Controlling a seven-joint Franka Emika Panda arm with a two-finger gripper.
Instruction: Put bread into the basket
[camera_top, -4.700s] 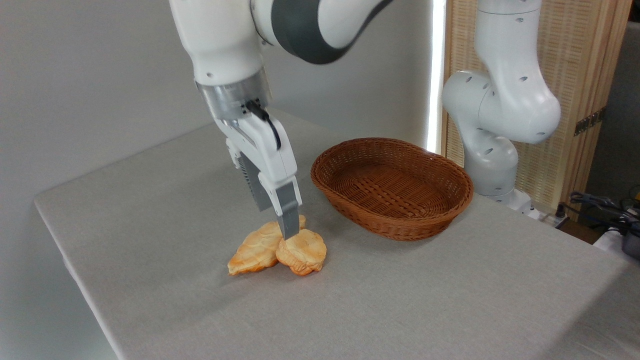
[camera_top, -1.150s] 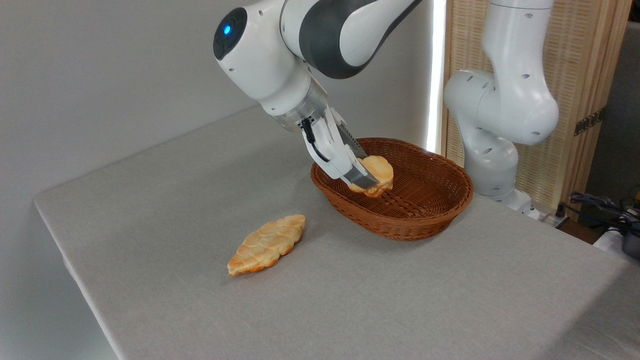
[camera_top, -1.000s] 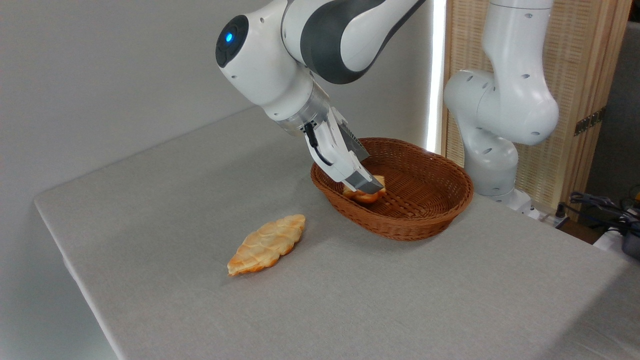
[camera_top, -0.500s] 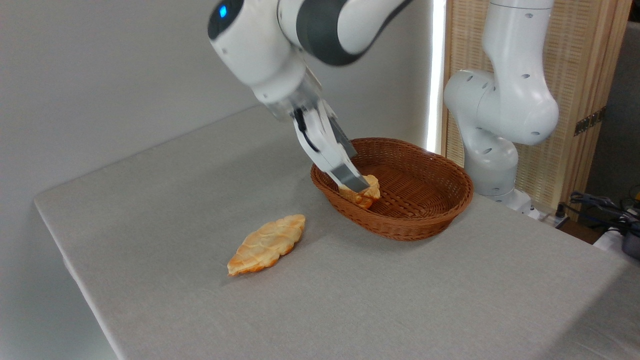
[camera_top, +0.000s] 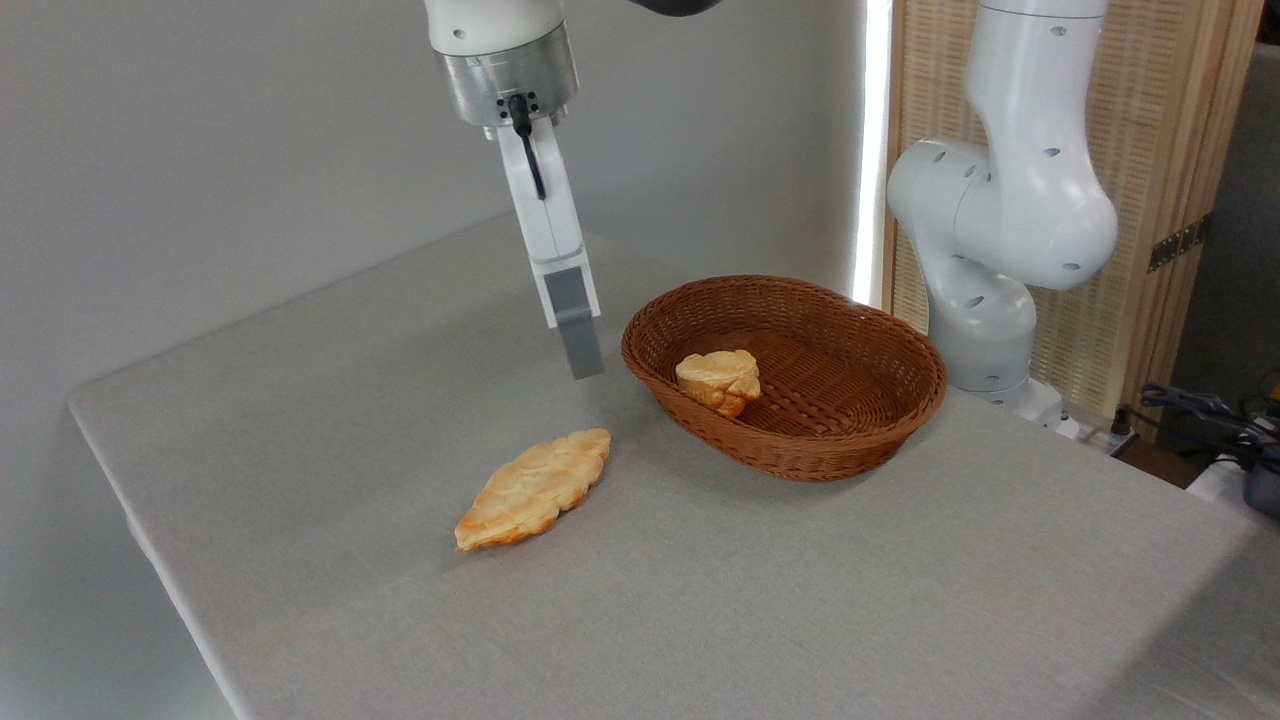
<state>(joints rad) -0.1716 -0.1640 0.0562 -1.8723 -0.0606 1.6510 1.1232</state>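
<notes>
— Camera view: where is the bread (camera_top: 718, 380)?
— Inside the basket (camera_top: 880, 425), against its left wall.
— And the gripper (camera_top: 580, 355)?
— Empty, just left of the basket, above the table (camera_top: 850, 600). Seen edge-on, so I cannot tell how the fingers stand.
— Anything else?
— A leaf-shaped pastry (camera_top: 533, 489), front-left of the basket.

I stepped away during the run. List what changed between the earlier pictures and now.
The bread was lifted from beside the leaf-shaped pastry, carried right and let go inside the basket, near its left wall. The gripper then rose and pulled left, outside the basket and holding nothing. The pastry, basket and table stayed put.
</notes>
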